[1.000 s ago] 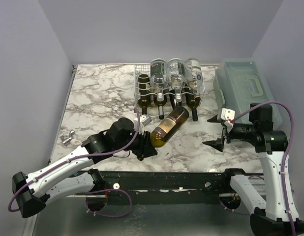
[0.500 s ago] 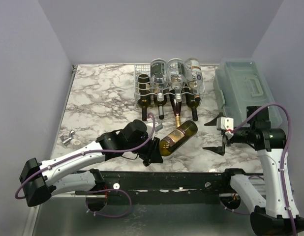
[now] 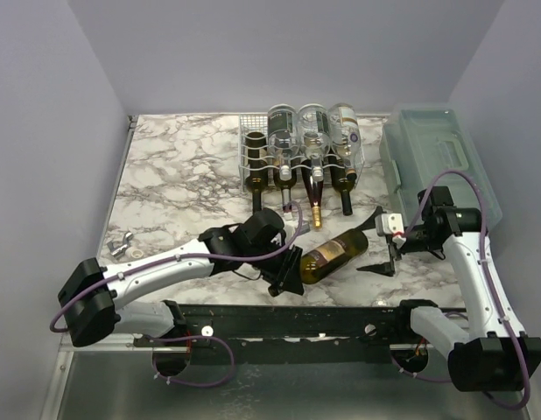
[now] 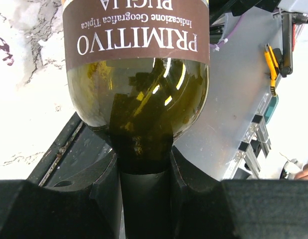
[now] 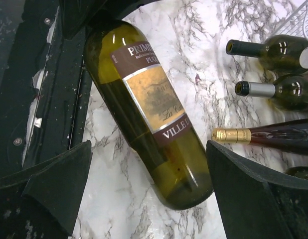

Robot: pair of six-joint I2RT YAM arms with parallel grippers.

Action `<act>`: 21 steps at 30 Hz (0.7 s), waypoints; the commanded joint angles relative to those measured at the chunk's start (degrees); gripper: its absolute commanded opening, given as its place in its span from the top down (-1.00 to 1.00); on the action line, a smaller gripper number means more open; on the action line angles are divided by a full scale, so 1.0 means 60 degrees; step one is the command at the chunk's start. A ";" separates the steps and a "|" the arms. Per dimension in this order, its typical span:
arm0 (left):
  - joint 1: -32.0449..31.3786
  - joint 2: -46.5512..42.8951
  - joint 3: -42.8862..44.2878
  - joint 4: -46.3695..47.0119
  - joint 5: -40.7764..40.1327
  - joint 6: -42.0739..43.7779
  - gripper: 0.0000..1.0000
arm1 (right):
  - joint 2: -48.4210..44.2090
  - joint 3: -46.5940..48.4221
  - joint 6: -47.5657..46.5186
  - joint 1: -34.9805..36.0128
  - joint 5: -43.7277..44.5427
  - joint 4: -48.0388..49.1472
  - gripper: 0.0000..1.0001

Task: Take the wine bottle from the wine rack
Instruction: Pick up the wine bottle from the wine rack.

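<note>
Overhead, left gripper (image 3: pixel 289 273) hides the neck of the wine bottle (image 3: pixel 336 254).

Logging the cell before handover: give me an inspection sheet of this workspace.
Surface: marble-pattern tabletop.
Job's things: wine bottle off the white wire wine rack, which holds other bottles.
Clutter: translucent plastic box at right; small metal object at left edge.
Grippers: left gripper shut on the bottle's neck; right gripper open, fingers either side of its base, not touching.
Cables: purple cables, slack loops.
Surroundings: plain lilac walls.
</note>
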 commanded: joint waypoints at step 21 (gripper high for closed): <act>-0.0178 0.1961 0.1561 0.1527 0.1275 -0.0061 1.00 | 0.0365 -0.1297 0.2833 0.3996 0.2659 0.4027 -0.99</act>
